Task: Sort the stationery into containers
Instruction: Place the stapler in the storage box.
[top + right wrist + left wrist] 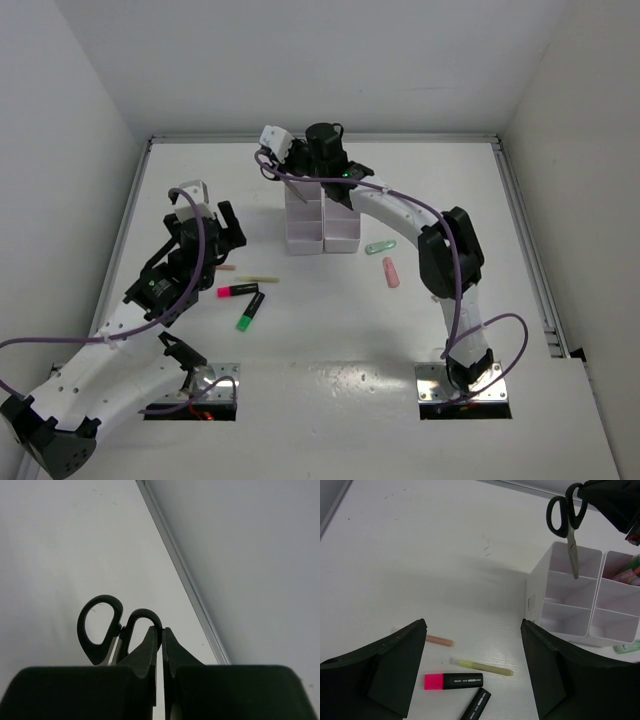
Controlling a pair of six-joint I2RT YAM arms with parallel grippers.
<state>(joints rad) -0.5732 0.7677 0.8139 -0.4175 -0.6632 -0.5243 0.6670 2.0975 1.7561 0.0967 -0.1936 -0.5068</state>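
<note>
The right tool [161, 634] is clamped on one handle loop of the scissors [568, 525]. They hang upright with their long axis vertical, black handles on top and closed blades pointing straight down at the far compartment of the left organiser box [536, 592]. I cannot tell whether the tips are inside it. The left tool [472, 630] hovers with its fingers wide apart over the worktop [445, 555], above the pink highlighter [454, 681] and yellow stick [482, 667], both lying flat.
</note>
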